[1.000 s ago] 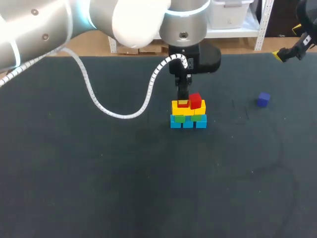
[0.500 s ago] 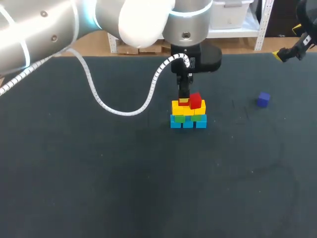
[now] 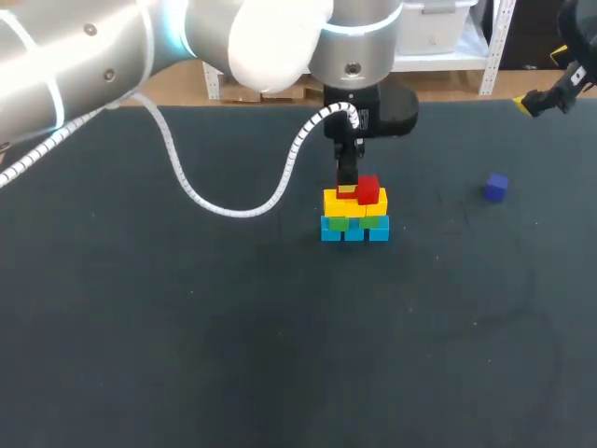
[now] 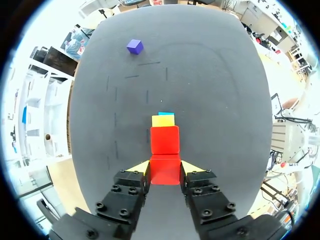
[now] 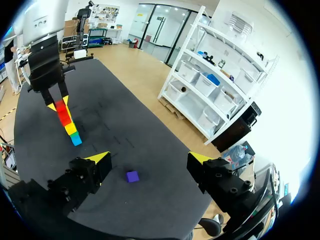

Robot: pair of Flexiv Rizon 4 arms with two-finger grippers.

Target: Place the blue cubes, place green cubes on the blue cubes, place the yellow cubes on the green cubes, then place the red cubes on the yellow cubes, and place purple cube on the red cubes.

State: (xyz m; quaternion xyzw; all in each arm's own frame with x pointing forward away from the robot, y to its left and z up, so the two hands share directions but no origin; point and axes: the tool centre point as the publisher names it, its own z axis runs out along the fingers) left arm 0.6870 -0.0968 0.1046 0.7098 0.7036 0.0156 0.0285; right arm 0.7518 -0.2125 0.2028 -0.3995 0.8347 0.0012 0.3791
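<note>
Held red cube (image 4: 165,172): sits at the left of the top tier, on the yellow cubes (image 3: 375,207), touching the second red cube (image 3: 369,189) to its right — the two make one row running left to right
Left gripper (image 4: 164,168): points straight down over the stack, its fingers narrowed onto two opposite faces of the held red cube; it grips that cube and nothing else
Stack: mid-table, slightly right of centre; blue cubes (image 3: 328,231) lie on the table, green cubes (image 3: 373,222) on them, then yellow, then red; the tiers look square and well aligned
Purple cube (image 3: 495,187): alone on the table (image 3: 187,327), well to the right of the stack and a little farther back; a small deep-violet block, turned slightly off square to the stack
Right gripper (image 5: 150,159): fingers spread wide and holding nothing, high at the far right edge; the purple cube lies below and just ahead of it
Key relation: the purple cube is much nearer the right arm than the left — in my judgement the right arm should fetch it, once the left lets go and clears the top of the stack
</note>
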